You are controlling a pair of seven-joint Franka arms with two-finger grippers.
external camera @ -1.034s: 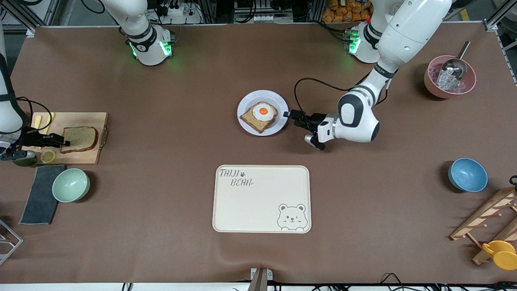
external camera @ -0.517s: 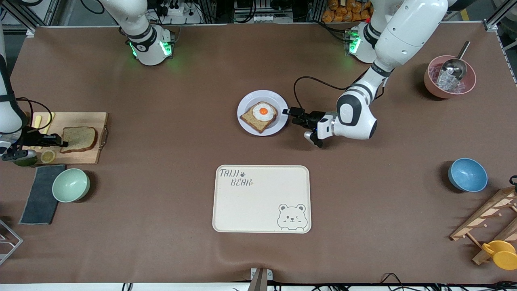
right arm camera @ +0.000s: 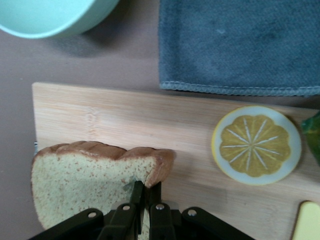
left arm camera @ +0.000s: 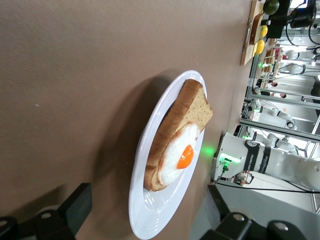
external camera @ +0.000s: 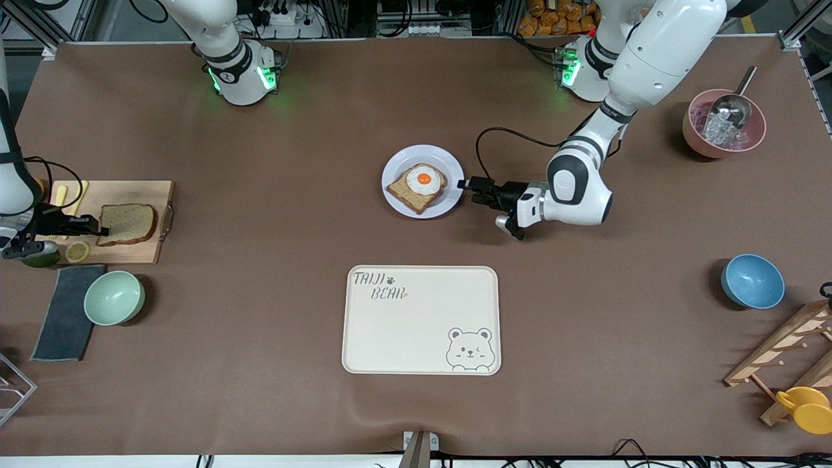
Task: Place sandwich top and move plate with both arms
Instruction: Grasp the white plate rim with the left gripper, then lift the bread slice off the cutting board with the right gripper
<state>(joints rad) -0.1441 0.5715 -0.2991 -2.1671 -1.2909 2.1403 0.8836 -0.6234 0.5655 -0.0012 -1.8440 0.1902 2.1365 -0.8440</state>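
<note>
The sandwich top [external camera: 128, 223], a plain brown slice, lies on the wooden cutting board [external camera: 130, 194] at the right arm's end of the table. My right gripper [external camera: 103, 229] is shut on the slice's crust edge; in the right wrist view the fingers [right arm camera: 146, 190] pinch the bread [right arm camera: 85, 175]. The pale plate [external camera: 450, 160] sits mid-table and holds the egg-topped slice [external camera: 419, 185]. My left gripper [external camera: 463, 184] is open, low at the plate's rim on the left arm's side. In the left wrist view its jaws [left arm camera: 149, 197] stand wide on either side of the plate [left arm camera: 155, 222].
The cream bear tray [external camera: 421, 320] lies nearer the camera than the plate. A lemon slice [right arm camera: 256, 145], a grey towel [external camera: 65, 312] and a green bowl [external camera: 114, 297] are by the board. A pink ice bowl [external camera: 723, 123], a blue bowl [external camera: 753, 281] and a wooden rack [external camera: 786, 351] are at the left arm's end.
The left arm's wrist shifted slightly while its gripper stayed at the plate's rim. The right gripper stayed on the bread edge, barely moving.
</note>
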